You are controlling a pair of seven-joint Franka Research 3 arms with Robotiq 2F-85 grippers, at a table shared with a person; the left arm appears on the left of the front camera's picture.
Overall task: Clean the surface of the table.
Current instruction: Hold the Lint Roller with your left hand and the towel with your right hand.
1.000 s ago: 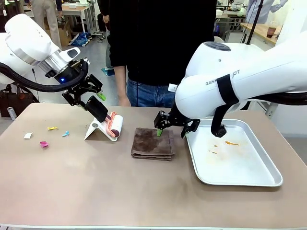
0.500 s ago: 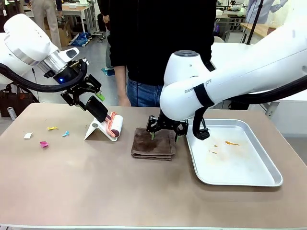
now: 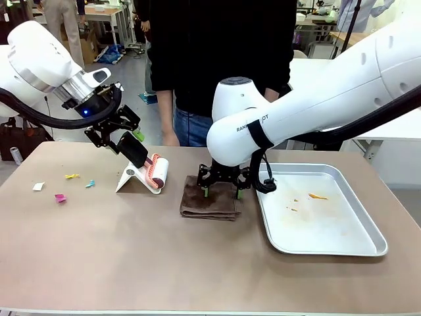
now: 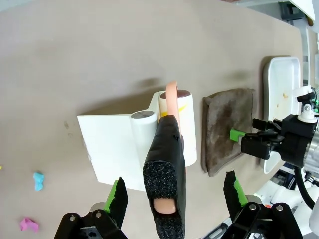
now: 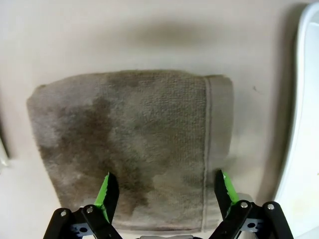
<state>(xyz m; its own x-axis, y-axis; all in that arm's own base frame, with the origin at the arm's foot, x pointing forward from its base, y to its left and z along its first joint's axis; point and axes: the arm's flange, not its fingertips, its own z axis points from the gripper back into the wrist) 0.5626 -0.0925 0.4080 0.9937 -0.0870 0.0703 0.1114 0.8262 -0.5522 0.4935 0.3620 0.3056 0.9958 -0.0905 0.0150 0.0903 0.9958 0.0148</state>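
The brown table (image 3: 131,263) carries a folded brown towel (image 3: 210,201) at its middle. My right gripper (image 3: 223,191) hovers open just over the towel's middle, and in the right wrist view its gripper (image 5: 165,189) straddles the near part of the towel (image 5: 129,139), fingers apart. A lint roller (image 3: 158,172) rests in a white stand (image 3: 130,179) with its black foam handle (image 3: 135,153) tilted up and left. My left gripper (image 3: 126,137) is open around that handle (image 4: 164,179); the pads (image 4: 117,196) stand clear of it on both sides.
A silver tray (image 3: 329,230) with orange crumbs (image 3: 318,196) lies right of the towel. Small paper scraps (image 3: 60,197) are scattered at the table's left. A person in black (image 3: 217,66) stands at the far edge. The near half of the table is bare.
My right arm has swung left from the tray's edge and come down over the towel. The left arm has stayed at the roller handle.
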